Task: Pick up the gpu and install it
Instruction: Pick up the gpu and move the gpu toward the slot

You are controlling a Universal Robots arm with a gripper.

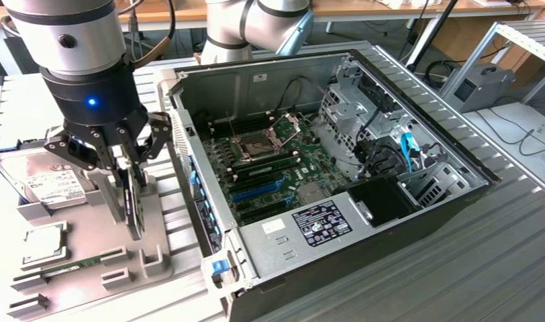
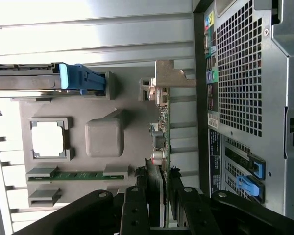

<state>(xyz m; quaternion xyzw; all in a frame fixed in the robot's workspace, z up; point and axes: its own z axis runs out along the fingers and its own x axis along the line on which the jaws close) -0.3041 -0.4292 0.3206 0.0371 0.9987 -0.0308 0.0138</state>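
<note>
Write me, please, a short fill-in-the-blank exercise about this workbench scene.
1. The end effector is closed on the gpu, which hangs ____ the holder.
2. The motherboard shows through the case's ____ side.
3. The hard drive carries a ____ label.

Missing words: above; open; white.

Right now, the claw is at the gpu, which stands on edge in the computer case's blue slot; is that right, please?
Not quite: the claw is at the gpu, but the gpu hangs in the claw above the gray holder beside the computer case, as the exterior view shows.
</note>
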